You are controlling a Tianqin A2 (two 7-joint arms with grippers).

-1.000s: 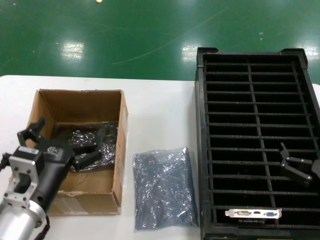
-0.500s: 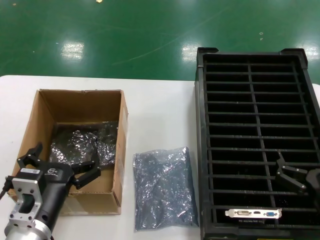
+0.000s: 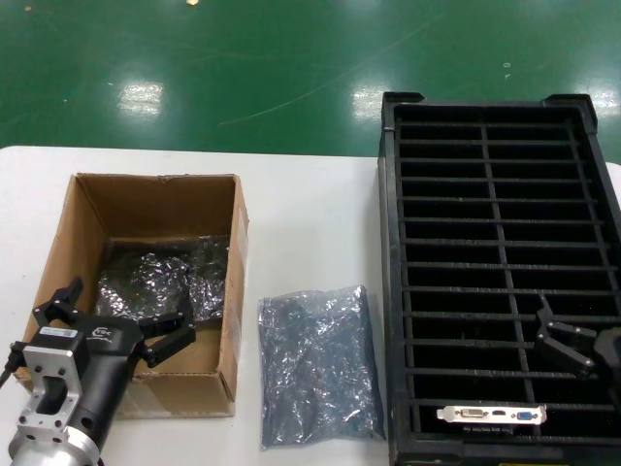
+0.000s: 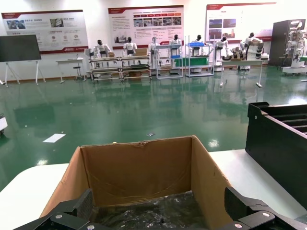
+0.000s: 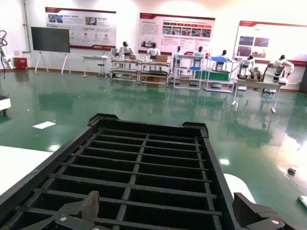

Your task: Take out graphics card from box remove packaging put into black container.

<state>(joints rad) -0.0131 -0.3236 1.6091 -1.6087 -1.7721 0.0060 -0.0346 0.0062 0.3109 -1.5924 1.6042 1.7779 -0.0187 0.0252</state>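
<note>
The brown box [image 3: 155,199] stands open at the left of the table, with dark crinkly bagged bundles [image 3: 160,282] on its floor. My left gripper [image 3: 118,318] hangs open over the box's near end, holding nothing; in the left wrist view its gripper [image 4: 158,205] straddles the box [image 4: 139,167]. The empty grey-blue packaging [image 3: 318,364] lies flat on the table between box and black container [image 3: 388,291]. The graphics card [image 3: 490,415] stands in the container's nearest slot, silver bracket up. Over the container's near right part, my right gripper [image 3: 571,340] is open and empty, as its wrist view [image 5: 167,203] also shows.
The white table [image 3: 310,223] ends at a green floor [image 3: 243,68] beyond the box and container. The container's slotted dividers [image 5: 144,167] run in two columns. Bare tabletop lies between the box and the container, behind the packaging.
My left gripper has drawn back from over the dark bundles toward the box's near wall. The right gripper shifted slightly nearer and to the left. In the last half second both stayed still.
</note>
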